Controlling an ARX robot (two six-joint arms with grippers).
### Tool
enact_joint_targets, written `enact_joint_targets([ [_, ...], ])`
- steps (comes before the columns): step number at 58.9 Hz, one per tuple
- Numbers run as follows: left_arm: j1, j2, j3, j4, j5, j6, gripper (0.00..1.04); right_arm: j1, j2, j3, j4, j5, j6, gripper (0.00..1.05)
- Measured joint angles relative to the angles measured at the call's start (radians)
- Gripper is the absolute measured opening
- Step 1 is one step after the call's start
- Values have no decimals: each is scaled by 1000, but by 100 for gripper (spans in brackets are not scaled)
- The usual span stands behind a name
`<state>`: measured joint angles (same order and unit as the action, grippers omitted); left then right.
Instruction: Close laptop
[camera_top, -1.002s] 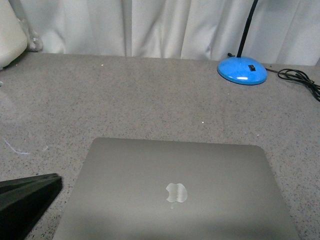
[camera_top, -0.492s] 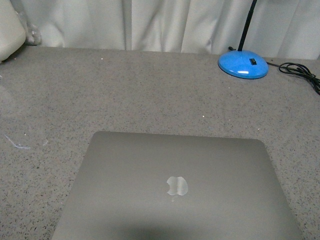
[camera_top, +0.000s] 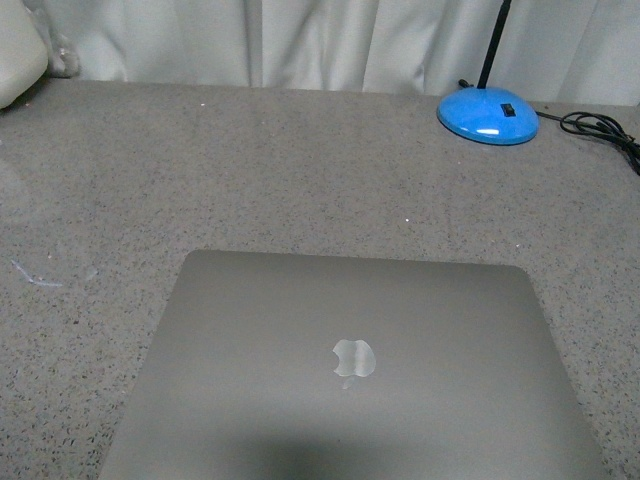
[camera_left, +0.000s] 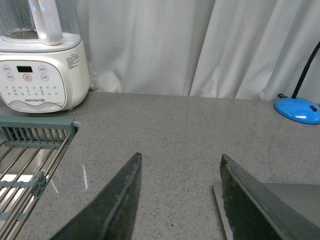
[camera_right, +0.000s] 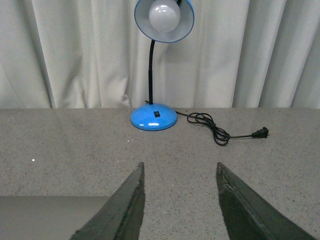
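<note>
The laptop (camera_top: 350, 370) lies flat on the grey speckled counter, lid down, its shiny apple logo (camera_top: 353, 357) facing up; no keys or screen show. Neither arm appears in the front view. In the left wrist view my left gripper (camera_left: 180, 159) is open above bare counter, with a corner of the laptop (camera_left: 295, 200) just beyond one finger (camera_left: 245, 200). In the right wrist view my right gripper (camera_right: 180, 167) is open over the counter, and an edge of the laptop (camera_right: 45, 215) shows beside one finger (camera_right: 122, 210). Nothing is held.
A blue desk lamp (camera_top: 487, 115) stands at the back right with its black cord (camera_top: 600, 130) trailing right. A white blender base (camera_left: 40, 75) and a grey dish rack (camera_left: 30, 150) are at the left. White curtains (camera_top: 300, 40) hang behind the counter.
The black left gripper finger seen at the lower left a second ago has left the front view. The front camera view has shifted slightly; the laptop lid stays flat.
</note>
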<state>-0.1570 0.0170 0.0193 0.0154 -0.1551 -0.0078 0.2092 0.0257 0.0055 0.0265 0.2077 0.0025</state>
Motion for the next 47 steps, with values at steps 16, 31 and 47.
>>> enact_joint_targets([
  [16, 0, 0, 0, 0, 0, 0, 98, 0, 0, 0, 0, 0, 0, 93],
  [31, 0, 0, 0, 0, 0, 3, 98, 0, 0, 0, 0, -1, 0, 96],
  [47, 0, 0, 0, 0, 0, 3, 98, 0, 0, 0, 0, 0, 0, 96],
])
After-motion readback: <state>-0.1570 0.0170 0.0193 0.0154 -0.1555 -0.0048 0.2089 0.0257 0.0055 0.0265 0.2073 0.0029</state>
